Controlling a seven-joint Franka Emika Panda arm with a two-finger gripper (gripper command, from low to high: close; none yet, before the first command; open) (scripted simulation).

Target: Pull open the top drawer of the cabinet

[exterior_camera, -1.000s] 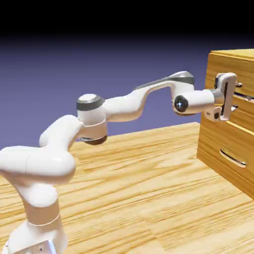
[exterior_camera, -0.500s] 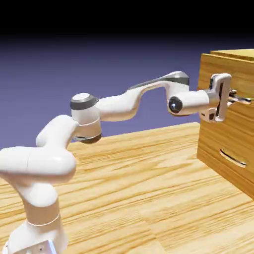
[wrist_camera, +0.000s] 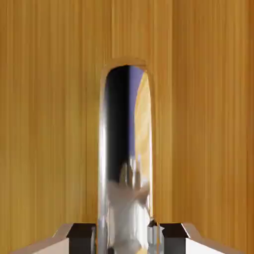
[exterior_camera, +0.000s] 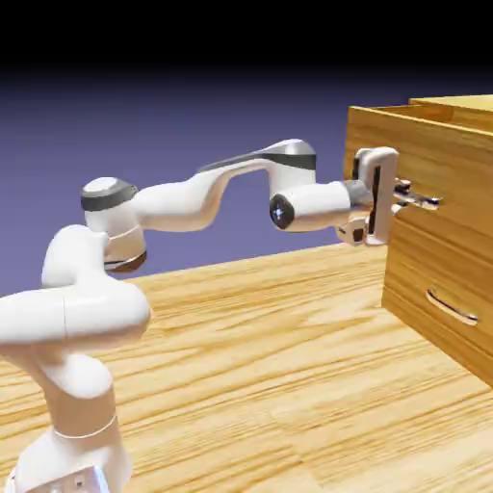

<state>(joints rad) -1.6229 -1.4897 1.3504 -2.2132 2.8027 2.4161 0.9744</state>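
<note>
My gripper [exterior_camera: 412, 199] is clamped tight on the thin silver handle [wrist_camera: 124, 158] of the top drawer [exterior_camera: 438, 168], because that bar is the only purchase the flat wood front offers. In the hand view the handle runs up the middle of the picture as a bright, mirror-like strip, with my two grey fingertips [wrist_camera: 82, 233] pressed against it from either side at the bottom edge; the jaws stand narrow, with nothing but the bar between them. I hold my hand level, pointing straight at the drawer front, so that the pull runs along the drawer's own line of travel and does not pry the handle up or down. In the exterior view the top drawer stands well out from the cabinet [exterior_camera: 453, 318], its front clearly ahead of the lower drawer [exterior_camera: 438, 294], which sits flush with its own handle untouched. My arm [exterior_camera: 193, 202] is folded toward my base, which I judge to be how the drawer gets drawn out. The task looks largely done; I cannot tell how much travel is left.
</note>
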